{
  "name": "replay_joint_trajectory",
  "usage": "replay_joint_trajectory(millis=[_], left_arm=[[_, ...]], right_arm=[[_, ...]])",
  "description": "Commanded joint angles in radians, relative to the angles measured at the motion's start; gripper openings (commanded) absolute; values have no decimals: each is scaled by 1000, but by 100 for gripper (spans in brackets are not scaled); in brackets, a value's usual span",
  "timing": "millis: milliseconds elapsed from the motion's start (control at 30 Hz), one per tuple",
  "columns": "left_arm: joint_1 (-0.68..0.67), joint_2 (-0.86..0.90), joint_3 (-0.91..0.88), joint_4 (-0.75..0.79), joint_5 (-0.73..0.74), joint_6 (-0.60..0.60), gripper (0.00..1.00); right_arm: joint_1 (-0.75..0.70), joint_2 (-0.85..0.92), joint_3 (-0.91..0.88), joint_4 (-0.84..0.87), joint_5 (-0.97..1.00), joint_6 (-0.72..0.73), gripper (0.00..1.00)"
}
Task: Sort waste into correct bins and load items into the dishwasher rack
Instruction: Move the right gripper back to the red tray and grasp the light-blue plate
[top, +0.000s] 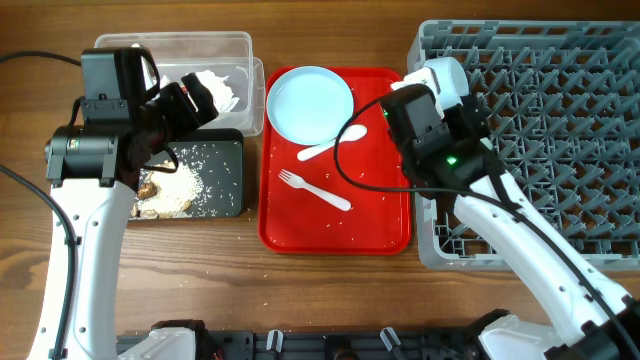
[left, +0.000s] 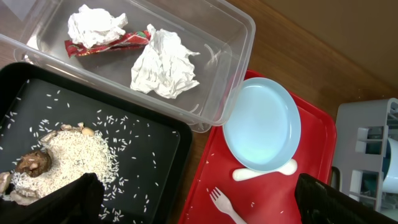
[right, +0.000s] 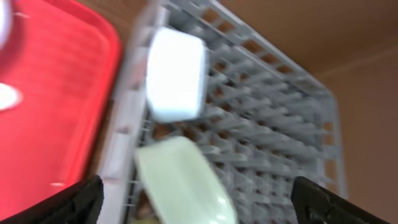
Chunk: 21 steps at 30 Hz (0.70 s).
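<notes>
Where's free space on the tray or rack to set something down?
Red tray: bare strip between the fork and its near rim. Rack: right half is open pegs. Crowded: tray's far-left corner, under plate and spoon; rack corner by the tray, where a pale bowl and mint-green bowl sit.

The setting is a robotics test bench staged for dish clearing. Two cabled robot arms (top: 88, 245) stand at a wooden table (top: 330, 300) bearing a dishwasher rack (top: 570, 120), a red tray (top: 385, 220), a black tray and a clear tub.
</notes>
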Motion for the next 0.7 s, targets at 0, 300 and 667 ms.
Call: replay_joint_trajectory(millis=[0, 300, 667], left_arm=[[5, -8, 21, 2, -13, 15, 100], [5, -8, 21, 2, -13, 15, 100], [5, -8, 21, 2, -14, 15, 100]], right_arm=[[3, -12, 23, 24, -217, 2, 100], [0, -9, 23, 111, -801, 278, 100], [-40, -9, 23, -110, -806, 305, 79]])
